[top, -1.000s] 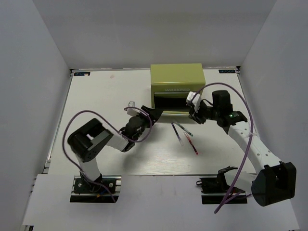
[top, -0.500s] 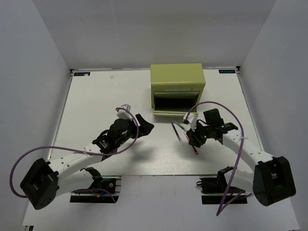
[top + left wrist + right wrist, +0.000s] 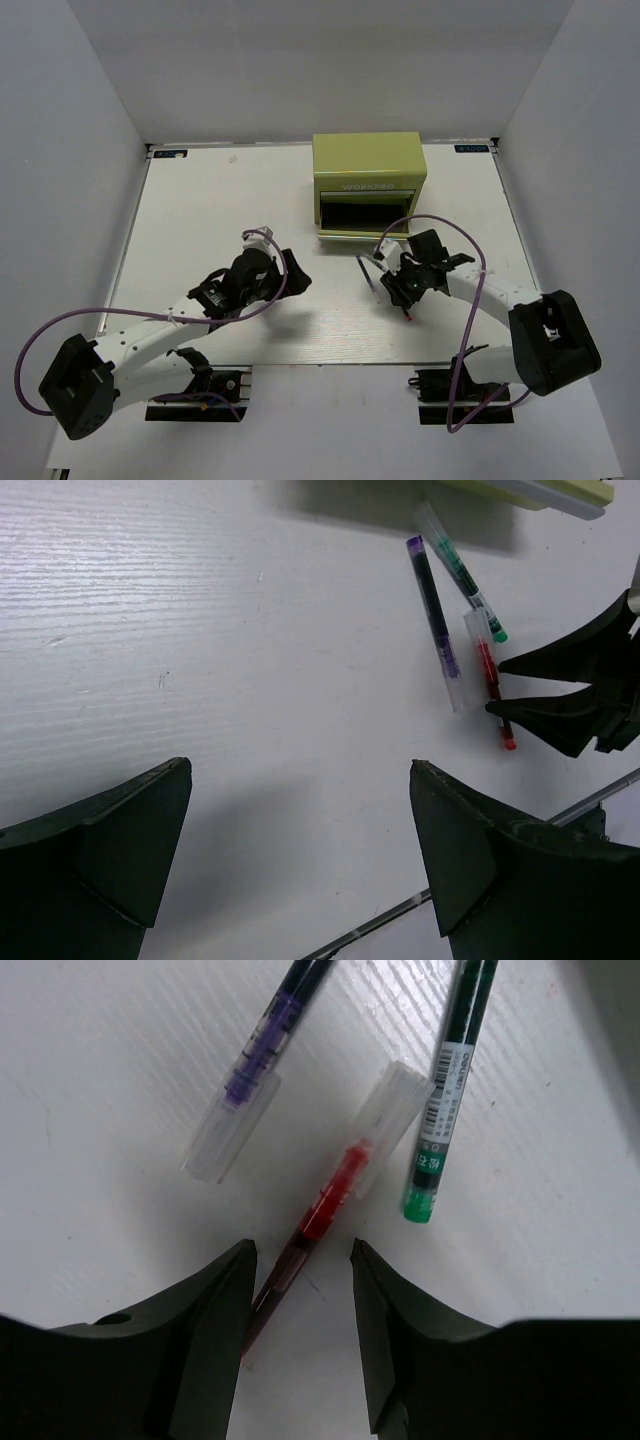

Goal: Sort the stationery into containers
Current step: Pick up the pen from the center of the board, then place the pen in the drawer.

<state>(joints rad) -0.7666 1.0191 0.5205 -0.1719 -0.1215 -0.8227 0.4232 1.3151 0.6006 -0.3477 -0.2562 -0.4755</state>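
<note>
- Right gripper (image 3: 300, 1252): one, its two black fingers (image 3: 215, 1310) partly spread and set on either side of the dark lower end of the red thin pen (image 3: 325, 1205). A gap shows on each side, so the pen is straddled and not pinched.
- Left gripper (image 3: 300, 765): one, fingers spread wide over bare white table (image 3: 200, 200), holding and touching nothing.
- Thin pens: three, lying close together on the table. The red one has a clear cap. The dark purple pen (image 3: 265, 1035) is to its left and the green-tipped pen (image 3: 450, 1070) to its right.
- Olive-green metal chest with pale lettering (image 3: 368, 165): one, just beyond the pens, its lower front open and dark.
</note>
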